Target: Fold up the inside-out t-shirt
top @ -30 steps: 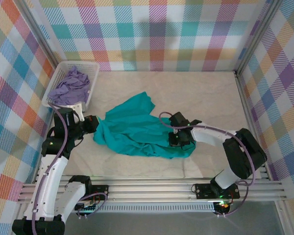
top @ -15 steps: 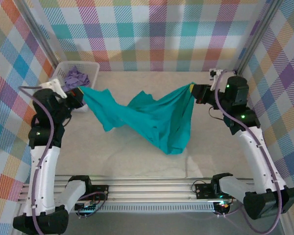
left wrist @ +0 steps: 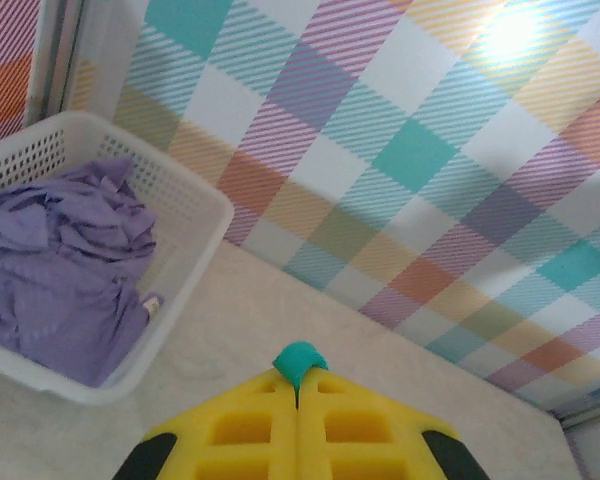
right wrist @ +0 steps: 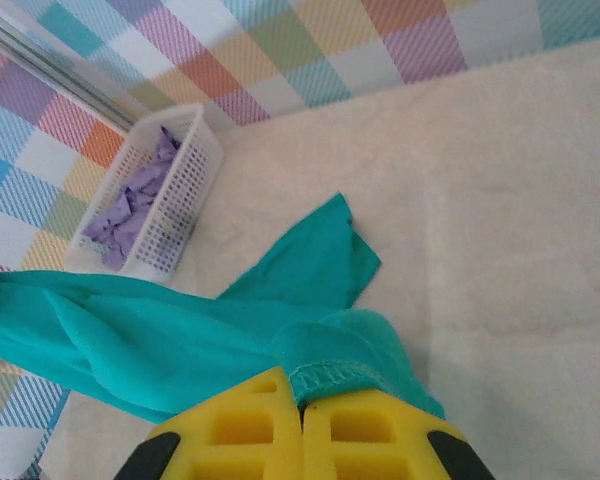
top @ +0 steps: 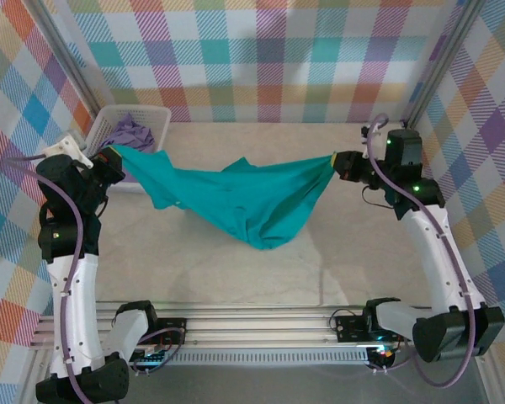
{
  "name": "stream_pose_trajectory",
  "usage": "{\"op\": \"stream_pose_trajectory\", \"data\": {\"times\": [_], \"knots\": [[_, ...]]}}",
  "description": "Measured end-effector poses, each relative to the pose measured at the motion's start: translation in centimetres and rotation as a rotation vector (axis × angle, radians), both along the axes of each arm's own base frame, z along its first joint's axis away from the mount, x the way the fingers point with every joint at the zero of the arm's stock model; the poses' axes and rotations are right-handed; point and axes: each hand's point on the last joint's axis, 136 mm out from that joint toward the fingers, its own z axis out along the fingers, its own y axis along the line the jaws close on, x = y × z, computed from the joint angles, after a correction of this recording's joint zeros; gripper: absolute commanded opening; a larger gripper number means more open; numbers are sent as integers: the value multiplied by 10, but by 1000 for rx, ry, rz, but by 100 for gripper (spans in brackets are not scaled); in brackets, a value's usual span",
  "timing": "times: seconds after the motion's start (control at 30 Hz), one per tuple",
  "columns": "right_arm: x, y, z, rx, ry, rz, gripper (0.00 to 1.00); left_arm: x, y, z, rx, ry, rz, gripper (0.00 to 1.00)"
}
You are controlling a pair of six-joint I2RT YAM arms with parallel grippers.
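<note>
Expect the shirt (top: 244,198) to hang limp and light. Your left gripper (top: 111,156) and right gripper (top: 337,160) each pinch an edge; take hold at hems.

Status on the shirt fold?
Both shut: left end effector and right end effector pinching teal t-shirt. Stretched between them, sagging mid-span. White basket close behind left arm.

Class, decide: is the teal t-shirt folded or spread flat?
Neither: unfolded. The teal t-shirt hangs stretched between the left claw and right claw, both shut on it, its middle sagging toward the table.
</note>
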Motion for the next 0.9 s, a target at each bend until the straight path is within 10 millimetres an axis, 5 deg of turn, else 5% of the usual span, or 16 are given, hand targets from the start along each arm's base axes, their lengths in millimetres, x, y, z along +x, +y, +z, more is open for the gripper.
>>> {"op": "stream_pose_trajectory", "data": {"times": [0.17, 0.27, 0.43, 0.57, 0.7, 0.9], "knots": [[0, 2, -23, -4, 82, 8, 0, 2, -13, -15, -29, 58, -74, 0], [18, 4, -43, -3, 128, 4, 4, 7, -23, -25, -61, 93, -139, 0], [94, -3, -135, -86, 325, -80, 20, 16, -39, -60, -119, 182, -216, 0], [122, -20, -188, -201, 414, -143, 33, 18, -52, -77, -135, 229, -262, 0], [92, -10, -183, -256, 387, -118, 38, 18, -60, -83, -139, 244, -289, 0], [-17, 108, -175, -226, 335, 240, 39, 26, -64, -91, -141, 256, -307, 0]]}}
